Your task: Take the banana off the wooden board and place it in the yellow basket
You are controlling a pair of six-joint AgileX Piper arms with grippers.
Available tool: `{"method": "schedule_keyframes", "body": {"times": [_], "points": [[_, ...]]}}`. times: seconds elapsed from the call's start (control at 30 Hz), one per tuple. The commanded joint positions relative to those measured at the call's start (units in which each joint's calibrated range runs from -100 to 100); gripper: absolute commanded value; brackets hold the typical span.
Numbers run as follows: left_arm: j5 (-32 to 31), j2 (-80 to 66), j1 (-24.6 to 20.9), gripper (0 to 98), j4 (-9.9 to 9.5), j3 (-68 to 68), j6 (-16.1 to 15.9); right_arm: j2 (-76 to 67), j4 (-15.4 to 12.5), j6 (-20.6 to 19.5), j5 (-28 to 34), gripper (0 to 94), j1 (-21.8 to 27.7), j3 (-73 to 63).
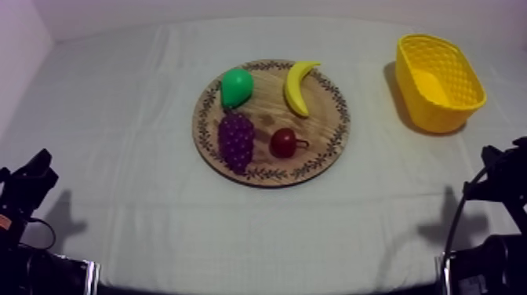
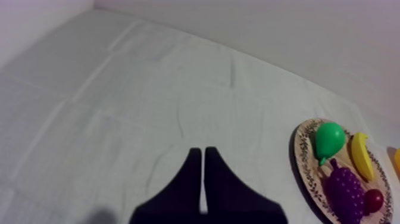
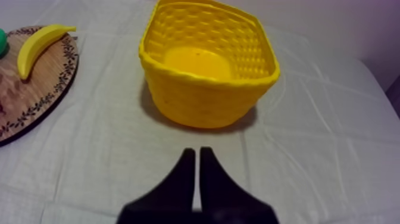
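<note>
**Both arms empty, banana waiting on the board**

Nothing is lifted yet, folks. The banana (image 1: 296, 86) lies flat on the wooden board (image 1: 336, 145), on the side away from the arms. One tip reaches the patterned rim and the pear (image 1: 235, 86) sits just beside it. The grapes (image 1: 236, 140) and the small red fruit (image 1: 283, 143) sit on the nearer half. The banana touches none of them, so I'd say there's room for a finger on either side.

Now the right gripper (image 3: 196, 150): well above the cloth (image 3: 333, 149), fingers pressed together in a narrow wedge, holding nothing, touching nothing. Straight ahead of it stands the yellow basket (image 3: 205, 104), mouth up, nothing inside. The banana lies ahead and off to its left, well apart. With both on its side, the right arm looks the likelier one for this job.

The left gripper (image 2: 199, 150) is the same story: fingers together, nothing in them, with the board well off to its right.

Whichever arm goes, those fingers must part before closing on the banana.
</note>
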Motion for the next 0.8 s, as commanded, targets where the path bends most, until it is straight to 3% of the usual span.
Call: {"method": "schedule_keyframes", "body": {"times": [0.0,0.77], "points": [[0.00,-0.03,-0.01,0.1,0.01,0.02,-0.05,-0.01,-0.01,-6.98,0.53,0.4,1.77,0.01],[0.00,-0.03,-0.01,0.1,0.01,0.02,-0.05,-0.01,0.07,-7.14,1.32,0.4,1.23,-0.28]]}}
